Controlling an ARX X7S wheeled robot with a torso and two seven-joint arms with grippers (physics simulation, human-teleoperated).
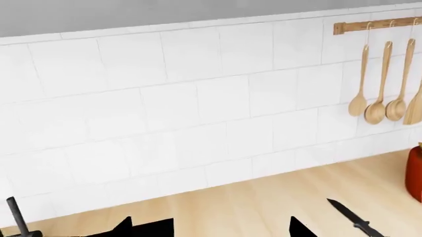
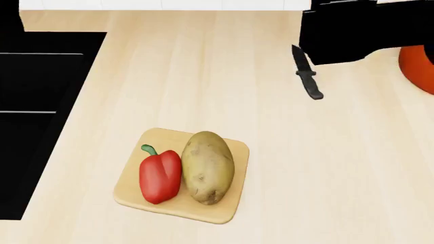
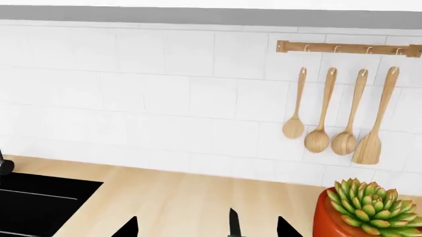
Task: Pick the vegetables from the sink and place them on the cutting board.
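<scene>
With fingertips [image 1: 298, 231] of the left gripper [image 1: 211, 230] spread wide and clamped on nothing, looks out from the bottom edge of the left wrist frame at tiled wall and countertop [image 1: 277, 197], well above any work. Same on the right gripper [image 3: 207, 229]: fingertips [image 3: 130, 228] apart at the bottom edge of the right wrist frame, framing only the knife [image 3: 232, 224] that lies on the counter beyond, not touching it. Seems fitting, since needs to hold nothing more. In the head view, finds both vegetables on the cutting board [image 2: 229, 207], lower centre of the frame: red bell pepper [image 2: 160, 176] on the left with its green stem pointing up-left, potato [image 2: 207, 166] on the right, lying lengthwise, side by side and touching. Probably set parallel that way because the board barely takes both; leaves only a narrow margin of wood around them. Shows the sink [image 2: 40, 101] as a dark basin along the left edge, with no vegetable visible in the part seen. Puts the knife and the orange-red pot [image 2: 419, 66] at upper right, well apart from the board, near a black mass that is presumably an arm; cannot tell which. Reads as the task done, with both arms parked high and clear.
</scene>
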